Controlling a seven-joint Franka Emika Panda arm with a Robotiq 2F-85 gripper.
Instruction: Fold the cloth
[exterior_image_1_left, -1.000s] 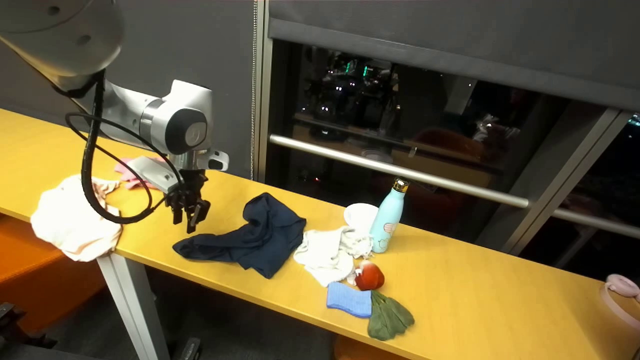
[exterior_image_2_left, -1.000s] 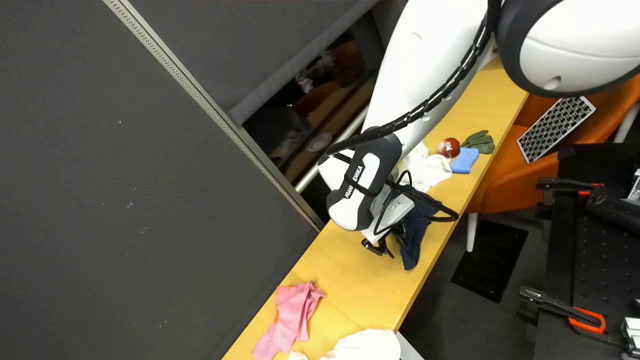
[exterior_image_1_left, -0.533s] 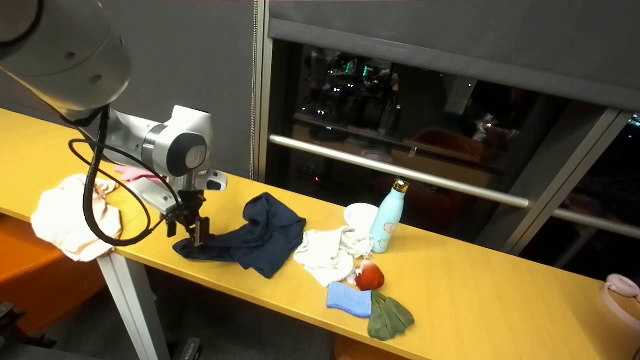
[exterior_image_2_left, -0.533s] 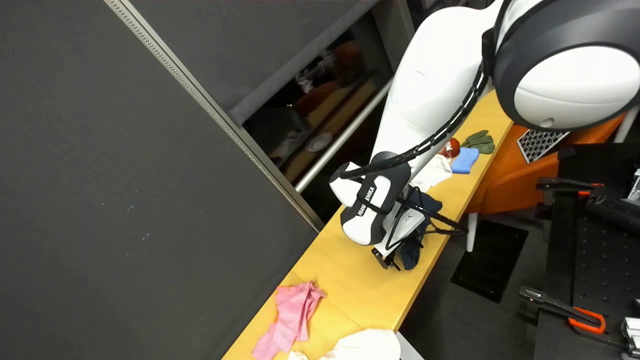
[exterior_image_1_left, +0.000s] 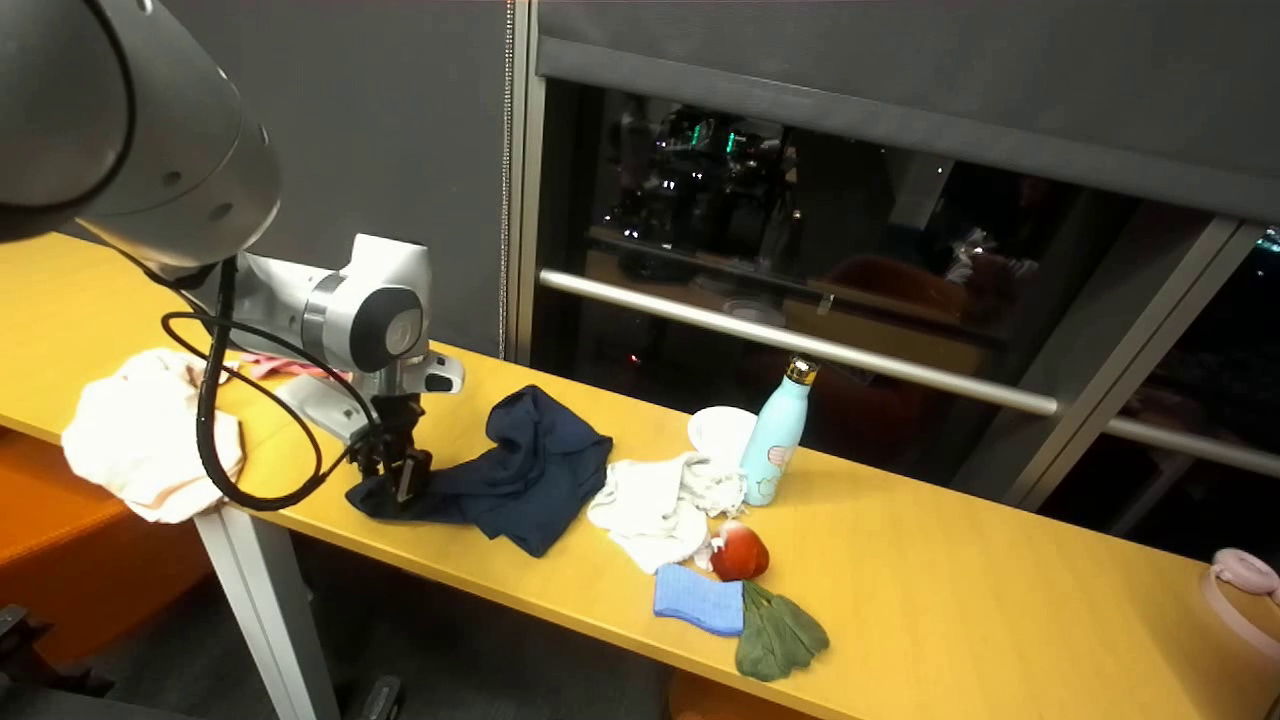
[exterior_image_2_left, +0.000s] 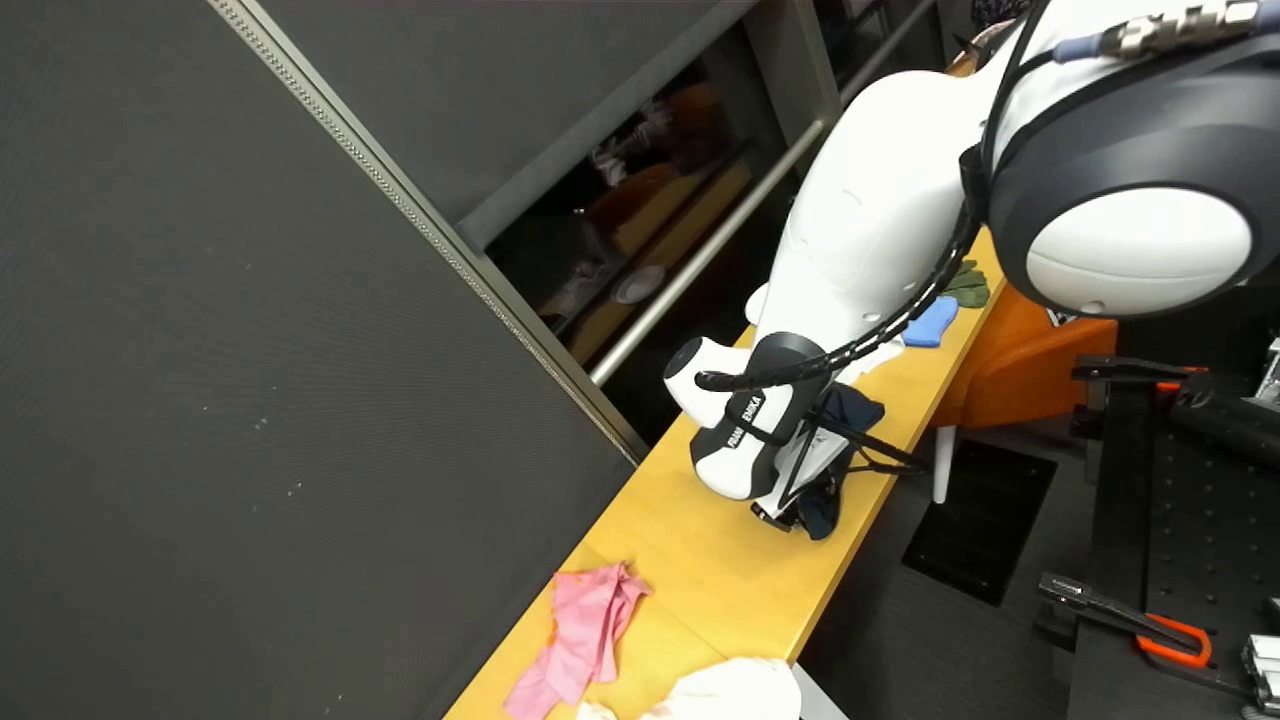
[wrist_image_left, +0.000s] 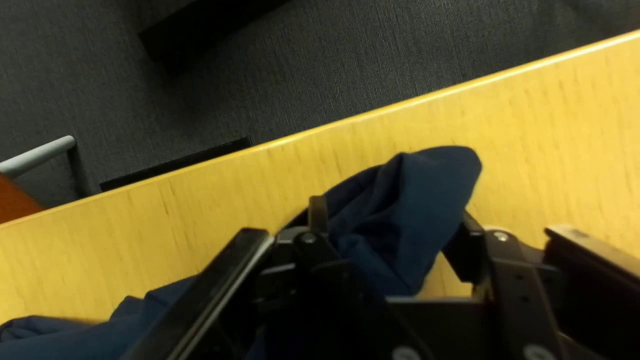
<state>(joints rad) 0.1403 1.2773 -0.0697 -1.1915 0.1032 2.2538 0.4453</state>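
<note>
The wrist view shows the black two-fingered gripper (wrist_image_left: 392, 212) spread wide, astride a narrow end of the rumpled navy-blue cloth (wrist_image_left: 435, 195) on the yellow wooden table (wrist_image_left: 550, 130). The gold-topped turquoise bottle (exterior_image_1_left: 775, 440), contents hidden, shows in an exterior view.

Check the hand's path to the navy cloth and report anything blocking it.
Nothing visible blocks it. In the wrist view, the hand is at the narrow end of the navy cloth, with fabric between its parted jaws. In an exterior view, a white cloth lies by the wider end.
</note>
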